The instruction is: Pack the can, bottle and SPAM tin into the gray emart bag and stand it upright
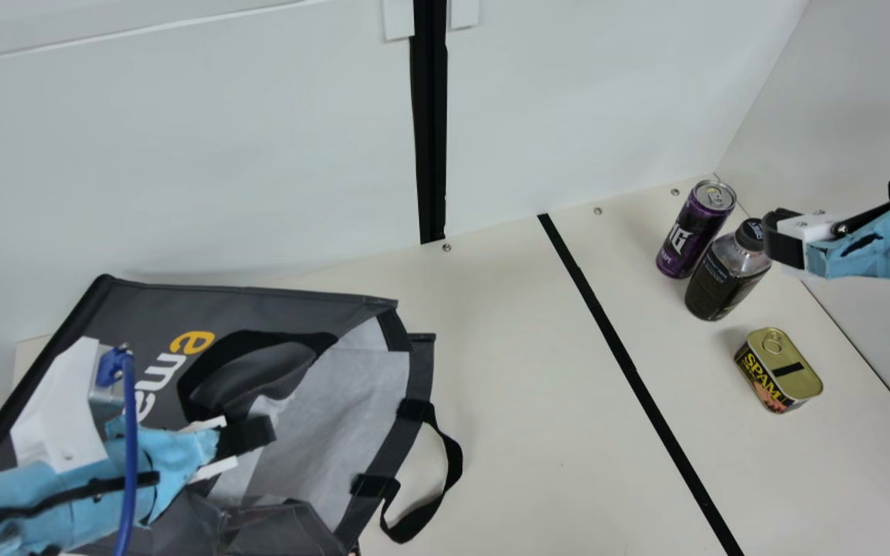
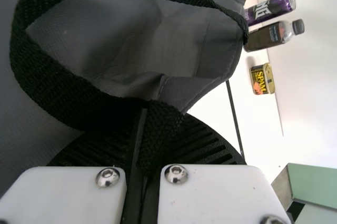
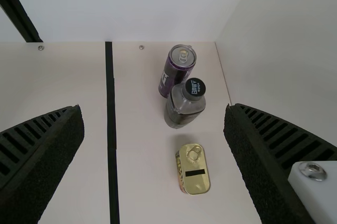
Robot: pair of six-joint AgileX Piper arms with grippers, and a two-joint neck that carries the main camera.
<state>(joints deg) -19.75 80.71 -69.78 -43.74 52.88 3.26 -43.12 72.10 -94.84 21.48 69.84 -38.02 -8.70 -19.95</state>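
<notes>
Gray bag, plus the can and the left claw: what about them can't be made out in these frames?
Part of the lettering on the bag: main view, behind the left arm.
The bag's near side: main view, cut off by the bottom edge.
A reddish patch beside it: same edge, too small to identify.
The can's lower right side: main view, behind the bottle.
Part of the left claw: left wrist view, behind the black strap.

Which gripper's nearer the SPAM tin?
Right. The right gripper hangs open on the tin's side of the black line; the left gripper is across it, shut on the bag's handle.
</notes>
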